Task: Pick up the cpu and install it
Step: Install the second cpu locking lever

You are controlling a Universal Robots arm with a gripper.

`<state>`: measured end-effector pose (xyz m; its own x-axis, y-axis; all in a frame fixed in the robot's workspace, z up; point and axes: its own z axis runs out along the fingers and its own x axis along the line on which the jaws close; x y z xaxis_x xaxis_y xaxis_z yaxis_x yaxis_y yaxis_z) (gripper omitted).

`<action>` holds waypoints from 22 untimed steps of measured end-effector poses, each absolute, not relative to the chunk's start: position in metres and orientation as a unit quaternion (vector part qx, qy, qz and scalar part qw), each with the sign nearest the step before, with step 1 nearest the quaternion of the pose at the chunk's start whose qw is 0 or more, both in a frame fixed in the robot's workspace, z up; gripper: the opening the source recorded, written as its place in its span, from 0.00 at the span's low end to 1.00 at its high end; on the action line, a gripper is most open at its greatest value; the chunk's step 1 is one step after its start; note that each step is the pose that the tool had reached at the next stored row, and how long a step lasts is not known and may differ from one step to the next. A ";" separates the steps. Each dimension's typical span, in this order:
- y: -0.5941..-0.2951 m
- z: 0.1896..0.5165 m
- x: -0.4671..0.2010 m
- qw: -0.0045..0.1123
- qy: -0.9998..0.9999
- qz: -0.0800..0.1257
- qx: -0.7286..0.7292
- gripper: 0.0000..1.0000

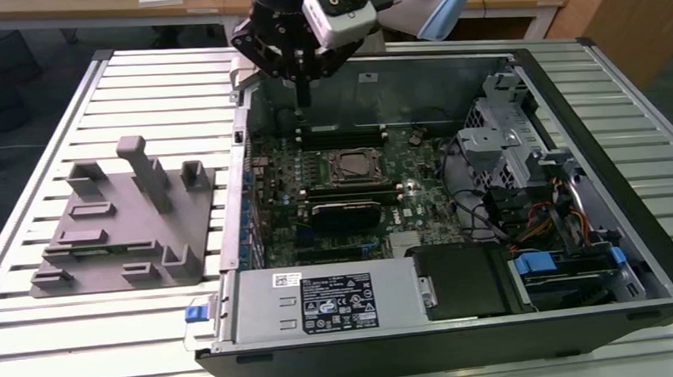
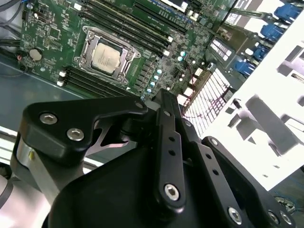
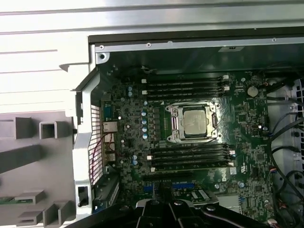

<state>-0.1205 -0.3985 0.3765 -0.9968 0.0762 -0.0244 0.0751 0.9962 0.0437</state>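
We see the cpu already seated in the motherboard socket, seemingly installed; the pincer hovers above the motherboard, fingers pressed together, empty.

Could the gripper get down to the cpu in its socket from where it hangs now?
Probably yes. The cpu lies bare in its socket on the motherboard, nothing covers it, and the case is open on top. The gripper hangs above the motherboard, off to one side.
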 end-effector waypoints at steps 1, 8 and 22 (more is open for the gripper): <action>-0.399 0.375 -0.118 0.013 0.999 0.021 0.038 0.11; -0.399 0.368 -0.107 0.012 0.999 0.021 0.038 0.11; -0.398 0.348 -0.090 0.009 0.999 0.021 0.032 0.11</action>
<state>-0.0905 -0.3978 0.3477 -0.9978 0.0650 -0.0160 0.0643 0.9970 0.0431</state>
